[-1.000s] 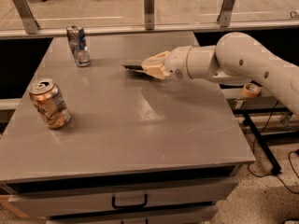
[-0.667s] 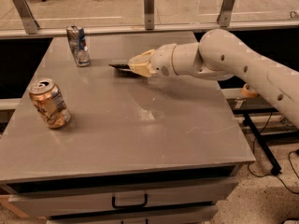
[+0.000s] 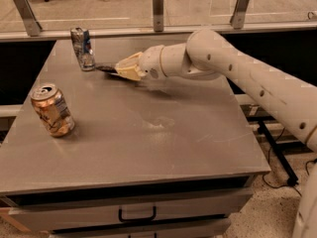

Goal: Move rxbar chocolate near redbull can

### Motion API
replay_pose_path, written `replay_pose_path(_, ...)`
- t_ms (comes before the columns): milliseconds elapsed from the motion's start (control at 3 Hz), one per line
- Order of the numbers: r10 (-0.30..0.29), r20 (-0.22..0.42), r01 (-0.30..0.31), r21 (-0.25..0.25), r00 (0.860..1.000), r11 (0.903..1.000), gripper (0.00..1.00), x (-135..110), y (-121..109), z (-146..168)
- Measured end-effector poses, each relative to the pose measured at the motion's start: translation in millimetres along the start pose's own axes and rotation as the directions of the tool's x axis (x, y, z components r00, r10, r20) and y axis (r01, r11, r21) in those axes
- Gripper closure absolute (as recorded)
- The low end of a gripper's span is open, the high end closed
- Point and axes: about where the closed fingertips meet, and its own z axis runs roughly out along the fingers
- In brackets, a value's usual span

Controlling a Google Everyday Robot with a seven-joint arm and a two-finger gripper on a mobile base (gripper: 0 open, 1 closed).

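The redbull can [image 3: 82,48], slim, blue and silver and dented, stands upright near the table's back left. The rxbar chocolate [image 3: 104,69], a thin dark bar, sticks out leftward from my gripper [image 3: 123,69], and its free end sits just right of the can's base. The gripper's pale yellow fingers [image 3: 130,66] are opening around the bar's right end, low over the tabletop. My white arm reaches in from the right.
A wider orange and white can [image 3: 52,110] stands tilted at the left side of the grey table [image 3: 148,148]. A glass railing with metal posts [image 3: 158,8] runs behind the table. A drawer handle [image 3: 136,215] shows below the front edge.
My gripper has carried the bar leftward across the back of the table, from the middle toward the blue and silver can. Both cans have stayed put.
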Motion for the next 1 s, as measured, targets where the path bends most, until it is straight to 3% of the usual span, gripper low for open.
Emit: replay_pose_path(1000, 0.005, 0.008, -0.005, -0.027, 1.000, 0.9996, 0.12, -8.1, 4.6, 31.4)
